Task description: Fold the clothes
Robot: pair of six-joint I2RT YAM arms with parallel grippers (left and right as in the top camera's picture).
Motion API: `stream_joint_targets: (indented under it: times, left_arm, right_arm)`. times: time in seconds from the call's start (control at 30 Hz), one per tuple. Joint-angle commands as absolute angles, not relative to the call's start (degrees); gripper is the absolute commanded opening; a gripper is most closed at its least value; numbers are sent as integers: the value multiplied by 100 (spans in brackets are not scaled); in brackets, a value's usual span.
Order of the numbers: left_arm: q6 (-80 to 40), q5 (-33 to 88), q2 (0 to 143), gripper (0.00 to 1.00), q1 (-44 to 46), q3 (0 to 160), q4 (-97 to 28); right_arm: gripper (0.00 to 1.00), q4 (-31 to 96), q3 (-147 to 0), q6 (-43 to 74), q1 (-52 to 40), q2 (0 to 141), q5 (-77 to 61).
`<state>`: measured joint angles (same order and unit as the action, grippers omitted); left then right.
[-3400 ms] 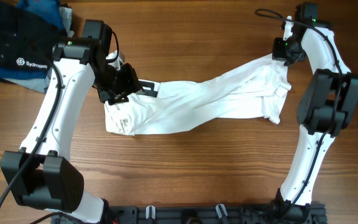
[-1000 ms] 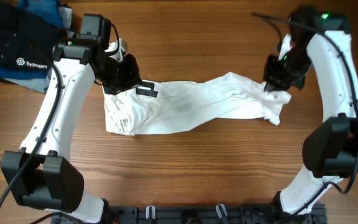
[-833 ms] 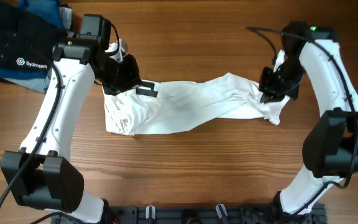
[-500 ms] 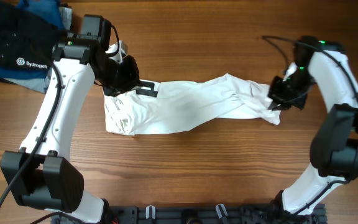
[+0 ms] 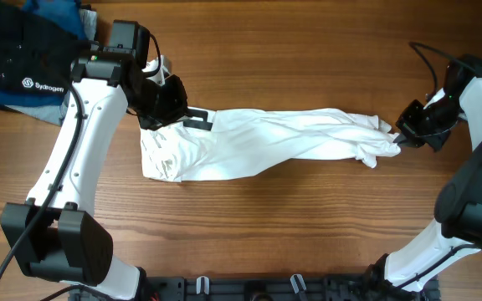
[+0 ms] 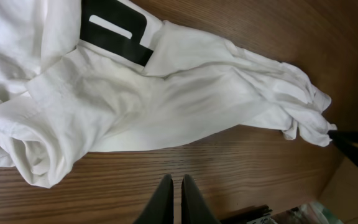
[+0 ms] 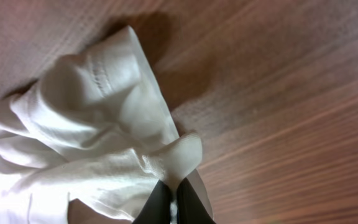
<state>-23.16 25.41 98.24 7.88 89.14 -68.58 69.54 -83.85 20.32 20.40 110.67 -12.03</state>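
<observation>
Rightward and outward is where the right end effector (image 5: 398, 139) has travelled since half a second ago, dragging the cloth with it, so the clothes (image 5: 258, 142) now lie stretched into a long, flatter band instead of the bunched twist seen before. The left arm has not shifted.

The right end effector's fingers are pressed together on a fold of the white fabric at its far tip. In the right wrist view the right end effector (image 7: 169, 198) nips a rounded edge of the clothes (image 7: 92, 124), the rest of which spreads away ahead of the fingers over the table (image 7: 278, 93).

The left end effector (image 5: 167, 107) sits over the opposite end of the garment, just beside the black-and-white patch (image 5: 197, 119). In the left wrist view the left end effector (image 6: 174, 190) has its fingers drawn almost together with only a slim gap and nothing between them. The clothes (image 6: 166, 93) lie ahead of those fingertips, with the patch (image 6: 117, 31) at the far edge.

Behind the left end effector, well apart from the white cloth, a dark folded stack (image 5: 23, 58) rests on the table (image 5: 266, 50).
</observation>
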Motion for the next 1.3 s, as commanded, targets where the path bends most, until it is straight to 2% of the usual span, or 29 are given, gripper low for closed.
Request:
stream_joint_targets:
  times: [0.0, 0.07, 0.1, 0.13, 0.17, 0.27, 0.4, 0.5, 0.7, 0.83, 1.07, 1.27]
  left_arm:
    - [-2290, 2613, 9686, 6, 805, 8969, -6864]
    - [-2287, 2613, 9686, 7, 805, 8969, -6864]
    - [-2287, 2613, 9686, 9, 805, 8969, -6866]
    - [-2287, 2613, 9686, 10, 805, 8969, -6866]
    - [-2287, 2611, 9686, 13, 805, 8969, -6864]
    - [-2287, 2611, 9686, 23, 805, 8969, -6864]
    - [-2287, 2611, 9686, 25, 805, 8969, -6864]
    - [-2287, 2543, 9688, 32, 805, 8949, -6851]
    - [-2285, 2303, 9697, 33, 805, 8947, -6862]
    - [-2287, 2305, 9697, 38, 805, 8947, -6873]
    - [-2290, 2307, 9697, 38, 805, 8947, -6864]
    - [-2290, 2309, 9697, 38, 805, 8947, -6884]
  right_arm:
    - [4, 6751, -8385, 2036, 1994, 11118, -1313]
    - [4, 6641, -8385, 2119, 1994, 11122, -1315]
    - [27, 6602, -8385, 2112, 1994, 11122, -1315]
    - [85, 6525, -8385, 2043, 1994, 11124, -1247]
    - [100, 6449, -8385, 1861, 1994, 11126, -1243]
    - [100, 6357, -8385, 1649, 2003, 11159, -1146]
    - [100, 6292, -8385, 1308, 2053, 11378, -1494]
    - [100, 6254, -8385, 884, 2093, 11649, -2123]
    - [100, 6263, -8385, 456, 2104, 12248, -2536]
    - [100, 6250, -8385, -45, 2126, 12346, -3240]
    - [100, 6139, -8385, -926, 2123, 12346, -4587]
    - [100, 6001, -8385, -1142, 2119, 12346, -4816]
